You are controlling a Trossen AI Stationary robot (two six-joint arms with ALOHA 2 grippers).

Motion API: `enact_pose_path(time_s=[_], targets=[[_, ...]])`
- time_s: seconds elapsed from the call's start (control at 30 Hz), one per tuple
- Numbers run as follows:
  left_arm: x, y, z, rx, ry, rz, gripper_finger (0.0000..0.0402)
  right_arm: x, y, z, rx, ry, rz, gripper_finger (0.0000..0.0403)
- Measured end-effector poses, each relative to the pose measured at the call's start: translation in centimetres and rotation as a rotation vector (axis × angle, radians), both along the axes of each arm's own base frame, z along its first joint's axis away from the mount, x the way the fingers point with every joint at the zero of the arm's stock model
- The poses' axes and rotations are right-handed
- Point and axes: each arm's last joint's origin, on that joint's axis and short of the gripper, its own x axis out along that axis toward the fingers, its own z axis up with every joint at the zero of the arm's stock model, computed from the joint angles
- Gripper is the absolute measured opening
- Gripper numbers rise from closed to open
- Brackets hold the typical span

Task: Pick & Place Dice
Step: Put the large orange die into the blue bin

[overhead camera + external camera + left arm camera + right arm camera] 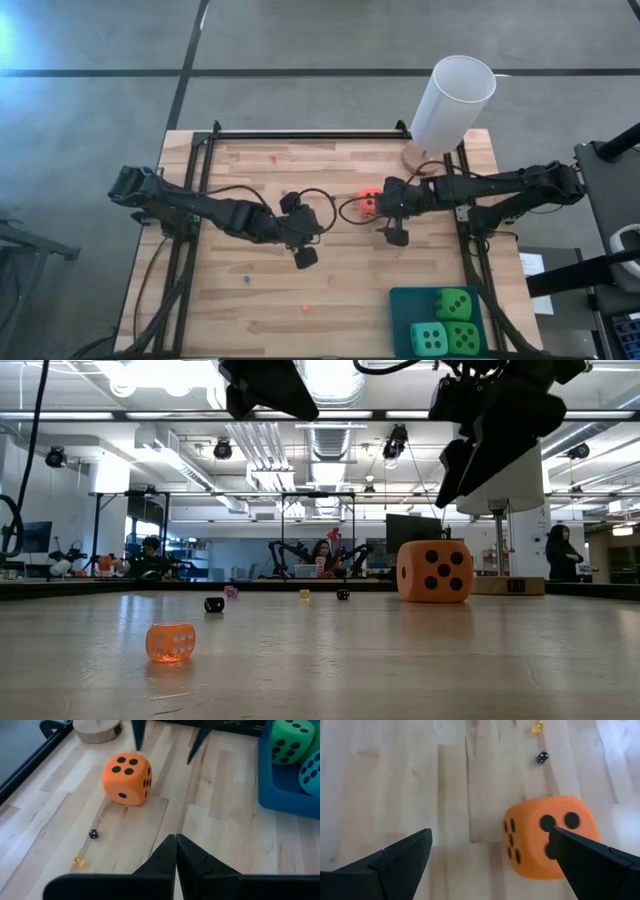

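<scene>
Orange-red die (368,203) on wood, middle of the high view, under wide-open right gripper (392,211). Left gripper (303,240) shut, empty, lower left of it.

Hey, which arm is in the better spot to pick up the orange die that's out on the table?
The right arm, most likely. Its tool hangs open just above the orange die, fingers spread wide. The left tool is shut and sits farther from the die, toward the table's middle.
</scene>
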Motion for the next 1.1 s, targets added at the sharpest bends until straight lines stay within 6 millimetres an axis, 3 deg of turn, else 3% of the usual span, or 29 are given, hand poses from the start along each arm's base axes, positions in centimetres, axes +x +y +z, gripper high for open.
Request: enact_pose_path(time_s=[0.33, 0.7, 1.1], targets=[[-0.2, 0.0, -0.1, 0.035, 0.005, 0.038, 0.0015, -0.1, -1.6, 0.5, -0.043, -0.003, -0.002, 0.04], [-1.2, 0.6, 0.9, 0.118, -0.017, 0.091, 0.0015, -0.2, -1.8, 0.5, -0.039, -0.002, -0.009, 0.04], [-4.6, 1.1, 1.1, 0.083, -0.183, 0.073, 0.0015, -0.2, -1.8, 0.5, -0.033, -0.001, -0.008, 0.04]])
